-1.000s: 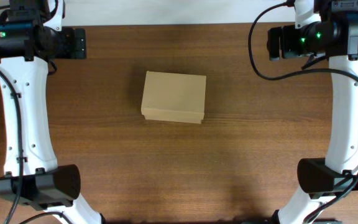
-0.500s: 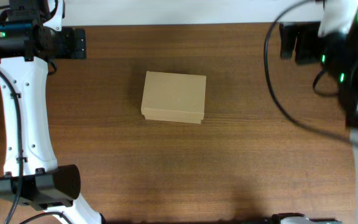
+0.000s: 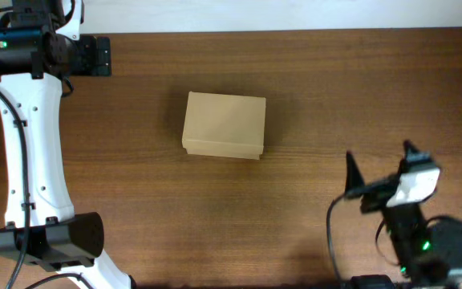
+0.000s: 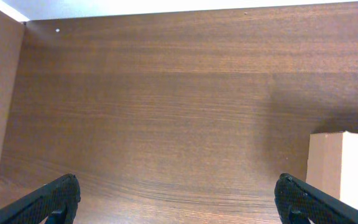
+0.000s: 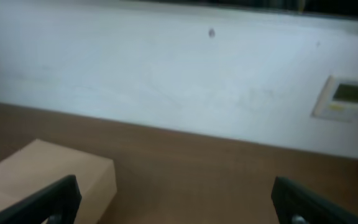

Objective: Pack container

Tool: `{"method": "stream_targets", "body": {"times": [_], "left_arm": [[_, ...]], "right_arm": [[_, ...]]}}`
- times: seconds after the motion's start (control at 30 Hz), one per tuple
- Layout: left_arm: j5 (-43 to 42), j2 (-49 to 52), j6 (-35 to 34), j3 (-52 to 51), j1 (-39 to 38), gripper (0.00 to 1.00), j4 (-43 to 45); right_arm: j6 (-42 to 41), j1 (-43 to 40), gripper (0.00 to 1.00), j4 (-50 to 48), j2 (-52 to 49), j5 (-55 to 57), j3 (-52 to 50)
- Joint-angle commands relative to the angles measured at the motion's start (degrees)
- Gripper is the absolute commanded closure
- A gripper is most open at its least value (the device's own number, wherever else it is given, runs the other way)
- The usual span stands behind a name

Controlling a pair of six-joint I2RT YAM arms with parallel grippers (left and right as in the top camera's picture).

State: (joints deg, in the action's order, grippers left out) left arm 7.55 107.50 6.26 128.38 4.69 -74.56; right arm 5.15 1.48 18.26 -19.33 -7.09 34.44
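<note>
The container [image 3: 224, 124] is a plain tan cardboard box with its lid down, standing at the table's middle. My left gripper [image 3: 103, 54] is at the far left corner, well away from it. In the left wrist view the left gripper [image 4: 179, 208] is open and empty, and the box's corner [image 4: 347, 177] shows at the right edge. My right gripper [image 3: 379, 160] is at the near right, pointing toward the far side. In the right wrist view the right gripper [image 5: 179, 205] is open and empty, with the box [image 5: 48, 174] ahead at the lower left. No tape rolls show.
The brown wooden table [image 3: 311, 88] ends at a white wall [image 5: 166, 81] on the far side. A small wall panel [image 5: 347, 96] hangs there. The left arm's base [image 3: 50, 239] stands at the near left, the right arm's base [image 3: 435, 249] at the near right.
My right arm has swung quickly from the far right corner down to the near right of the table. The left arm and the box have not moved.
</note>
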Motion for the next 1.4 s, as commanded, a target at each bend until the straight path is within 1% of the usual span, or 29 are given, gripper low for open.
{"method": "stream_targets", "body": {"times": [0.0,0.07,0.17,0.27,0.43,0.87,1.03,1.37], "left_arm": [[0.4,0.3,0.0,0.3,0.2,0.0,-0.1],[0.4,0.3,0.0,0.3,0.2,0.0,-0.1],[0.4,0.3,0.0,0.3,0.2,0.0,-0.1],[0.4,0.3,0.0,0.3,0.2,0.0,-0.1],[0.4,0.3,0.0,0.3,0.2,0.0,-0.1],[0.4,0.3,0.0,0.3,0.2,0.0,-0.1],[0.4,0.3,0.0,0.3,0.2,0.0,-0.1],[0.4,0.3,0.0,0.3,0.2,0.0,-0.1]], "right_arm": [[0.4,0.0,0.01,-2.9,7.6,-4.2,-9.0],[0.4,0.0,0.01,-5.8,13.3,-6.6,-14.9],[0.4,0.0,0.01,-9.8,19.3,-8.9,-21.1],[0.4,0.0,0.01,-13.2,19.1,-9.2,-24.0],[0.6,0.0,0.01,-13.2,19.2,-7.3,-25.4],[0.6,0.0,0.01,-13.2,19.2,-7.3,-33.1],[0.4,0.0,0.01,-14.7,19.2,-7.5,-33.9],[0.4,0.0,0.01,-14.7,19.2,-7.5,-33.9]]}}
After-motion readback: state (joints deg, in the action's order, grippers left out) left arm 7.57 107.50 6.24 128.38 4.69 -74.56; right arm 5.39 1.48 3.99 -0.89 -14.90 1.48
